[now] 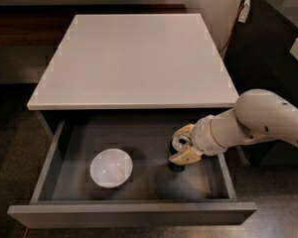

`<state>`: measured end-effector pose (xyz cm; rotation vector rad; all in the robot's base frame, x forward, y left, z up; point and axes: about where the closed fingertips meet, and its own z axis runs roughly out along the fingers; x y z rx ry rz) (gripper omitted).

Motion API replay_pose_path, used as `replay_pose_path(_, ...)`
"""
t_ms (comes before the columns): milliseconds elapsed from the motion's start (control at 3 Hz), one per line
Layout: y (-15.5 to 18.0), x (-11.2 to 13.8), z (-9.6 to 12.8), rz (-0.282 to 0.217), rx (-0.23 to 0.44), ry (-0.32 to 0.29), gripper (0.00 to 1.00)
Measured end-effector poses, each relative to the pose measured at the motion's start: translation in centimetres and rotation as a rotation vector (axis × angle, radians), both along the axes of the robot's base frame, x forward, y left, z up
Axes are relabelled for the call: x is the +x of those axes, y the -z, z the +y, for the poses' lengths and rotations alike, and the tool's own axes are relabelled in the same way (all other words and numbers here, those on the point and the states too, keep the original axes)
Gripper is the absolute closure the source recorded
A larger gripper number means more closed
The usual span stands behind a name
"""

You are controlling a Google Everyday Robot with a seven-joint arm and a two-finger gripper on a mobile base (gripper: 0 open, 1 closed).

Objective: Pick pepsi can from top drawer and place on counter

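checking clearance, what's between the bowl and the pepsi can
Bare top drawer floor between bowl and pepsi can, in the camera view; gripper is at the can.

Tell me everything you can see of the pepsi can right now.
The pepsi can is mostly hidden by the claw, which is down in the open top drawer right over it. Only its silver top and a small dark lower part show, on the drawer's dark grey floor, right of the white bowl and apart from it. No markings visible.

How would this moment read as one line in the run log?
gripper: in drawer, right side, at can | can: in drawer, not on counter | bowl: in drawer, left
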<state>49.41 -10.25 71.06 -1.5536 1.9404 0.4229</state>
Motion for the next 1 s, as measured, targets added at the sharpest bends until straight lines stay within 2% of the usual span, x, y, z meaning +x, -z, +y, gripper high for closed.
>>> replay_pose_path(333, -4.7, -0.8, 3.0, -0.041, 0.017, -0.106, 1.00)
replay_pose_path(1000, -10.1, -2.2, 5.8, -0.080, 0.070, -0.227, 1.00)
